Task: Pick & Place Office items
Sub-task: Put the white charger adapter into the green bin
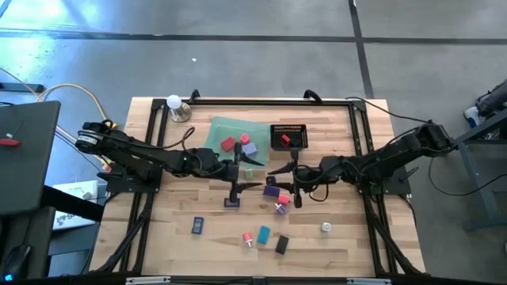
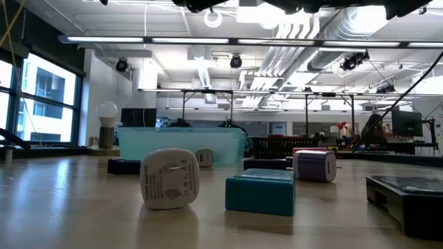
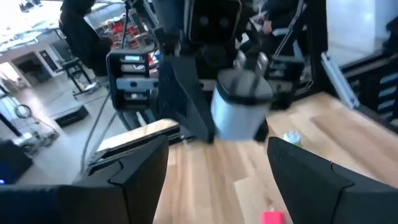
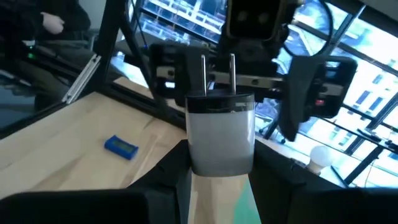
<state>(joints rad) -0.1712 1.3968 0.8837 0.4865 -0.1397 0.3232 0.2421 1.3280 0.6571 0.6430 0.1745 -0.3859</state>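
Jaws first: my right gripper (image 4: 219,163) is closed on a white plug adapter (image 4: 221,134), its two metal prongs standing up between my fingers, and I hold it in the air above the middle of the wooden table (image 1: 158,229). My left gripper (image 3: 217,162) faces it from just across, jaws part open with the adapter between them.

Below, the green tray (image 1: 218,131) holds a red block (image 1: 228,144) and a purple block (image 1: 250,148). Beside it, the black mesh basket (image 1: 289,127) carries a red item (image 1: 286,141).

Loose on the table lie a blue block (image 1: 197,225), a teal block (image 1: 264,233), a black block (image 1: 281,245), a small white piece (image 1: 325,228), plus purple and pink bits near the centre.
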